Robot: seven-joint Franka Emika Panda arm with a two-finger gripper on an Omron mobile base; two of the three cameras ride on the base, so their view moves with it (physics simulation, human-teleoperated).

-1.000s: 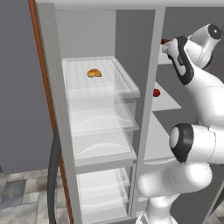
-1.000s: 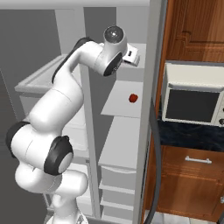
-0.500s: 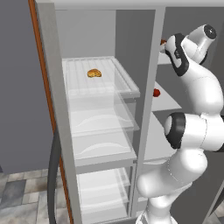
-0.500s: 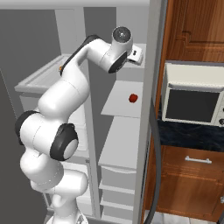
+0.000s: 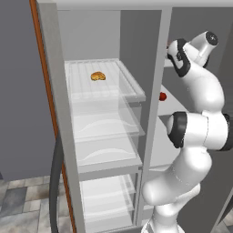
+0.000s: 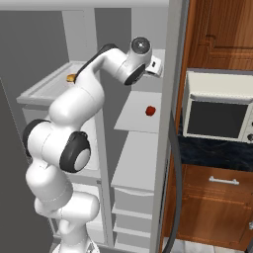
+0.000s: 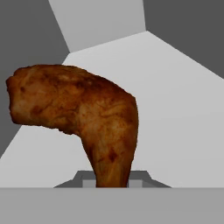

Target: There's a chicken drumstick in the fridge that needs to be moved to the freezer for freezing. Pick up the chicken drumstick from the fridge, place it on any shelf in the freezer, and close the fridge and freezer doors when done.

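My gripper (image 7: pixel 113 182) is shut on the narrow end of the chicken drumstick (image 7: pixel 83 109), a reddish-brown piece of meat that hangs just above a flat light-grey shelf (image 7: pixel 179 100). The hand (image 6: pixel 156 65) is inside the upper part of the freezer (image 6: pixel 139 148), the narrow right compartment. A sliver of the drumstick (image 5: pixel 169 44) shows past the wrist in the left base view. The fridge (image 5: pixel 107 136), with its clear glass shelves, stands open on the left. Both doors are open: the fridge door (image 5: pixel 22 91) at the left, the freezer door (image 6: pixel 173 99) at the right.
A golden bun (image 5: pixel 97 76) lies on the top glass shelf of the fridge. A small red fruit (image 6: pixel 150 110) sits on the freezer shelf below the hand. A microwave (image 6: pixel 217 113) on a dark counter and wooden cabinets (image 6: pixel 217 207) stand to the right of the freezer door.
The arm has stretched upward and pushed the hand with the drumstick deeper into the upper freezer. The grip has stayed shut.
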